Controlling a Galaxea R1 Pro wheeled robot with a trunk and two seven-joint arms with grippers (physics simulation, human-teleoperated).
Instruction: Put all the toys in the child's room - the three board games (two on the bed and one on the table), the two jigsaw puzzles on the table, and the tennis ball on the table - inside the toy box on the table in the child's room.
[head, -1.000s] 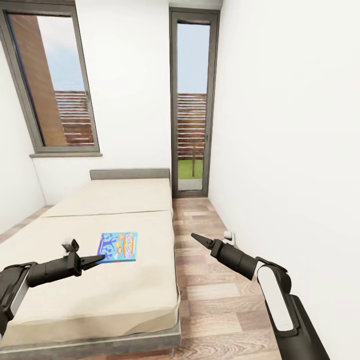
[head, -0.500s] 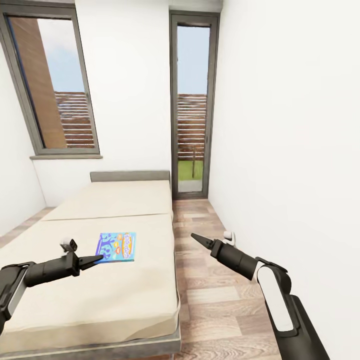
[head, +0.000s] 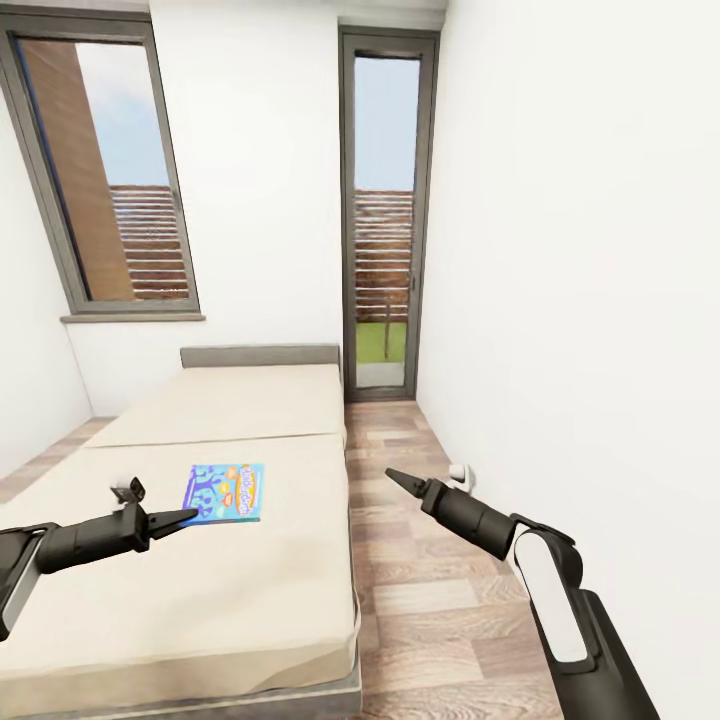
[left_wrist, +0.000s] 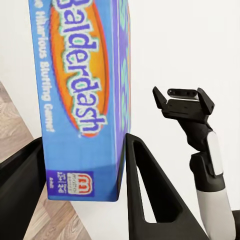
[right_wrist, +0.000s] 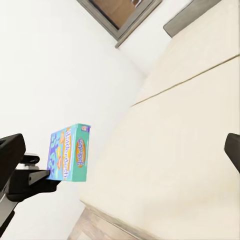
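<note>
Bed (head: 230, 590) with a plain beige mattress lies ahead of you on the left half of the head view, its grey headboard (head: 260, 355) against the far white wall. One blue board game (head: 224, 492), printed "Balderdash", sits at the tip of your left claw (head: 180, 518). In the left wrist view the box (left_wrist: 85, 100) stands between the two black fingers (left_wrist: 150, 190) of that claw, one finger on each broad face, so the left claw is closed on the board game. The right wrist view confirms this: the box (right_wrist: 70, 152) is held on edge, clear of the mattress (right_wrist: 175, 150), with the left claw (right_wrist: 47, 180) at its lower end.

Your right claw (head: 392, 476) hangs over the wood-plank floor (head: 440, 600) beside the bed, well apart from the board game and level with it across the bed edge. Its fingers stand wide apart in the wrist views, so the right claw is open and holds nothing. The left wrist view shows the right claw (left_wrist: 183, 102) from the front, beyond the box.

A narrow glazed door (head: 385, 210) stands at the far end of the floor strip, and a window (head: 100, 170) sits above the bed on the left.
</note>
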